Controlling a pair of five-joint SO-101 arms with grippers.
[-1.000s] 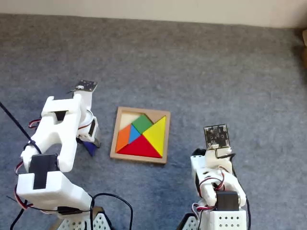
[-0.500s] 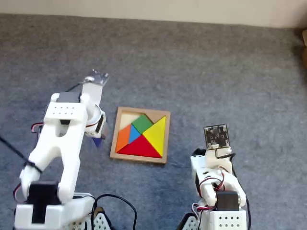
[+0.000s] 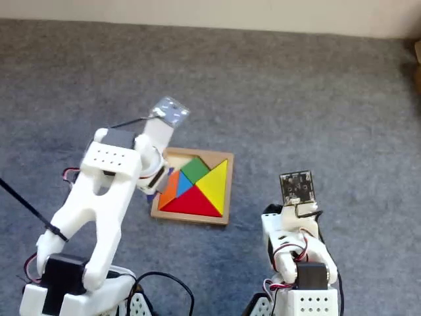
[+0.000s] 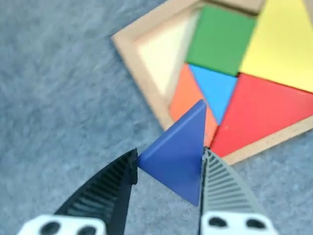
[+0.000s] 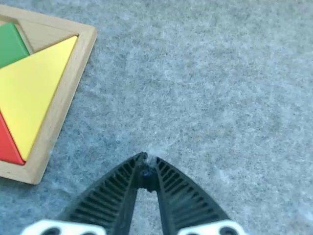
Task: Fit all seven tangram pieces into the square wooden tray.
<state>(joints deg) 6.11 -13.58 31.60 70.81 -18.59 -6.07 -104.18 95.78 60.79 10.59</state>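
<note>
While the blue triangle [image 4: 178, 159] hangs clamped between the two fingers of my left claw [image 4: 168, 156], it sits over the near rim of the wooden tray [image 4: 139, 68], one tip above the orange piece [image 4: 188, 98]. The bare pale corner [image 4: 159, 49], which I judge to be its slot, lies straight ahead of the claw, beyond the orange piece and beside the green square [image 4: 220, 39]; the left arm is plainly nearer; my right claw [image 5: 145, 164], pinched together on nothing, hangs low over the grey counter [image 5: 220, 73], apart from the tray.
</note>
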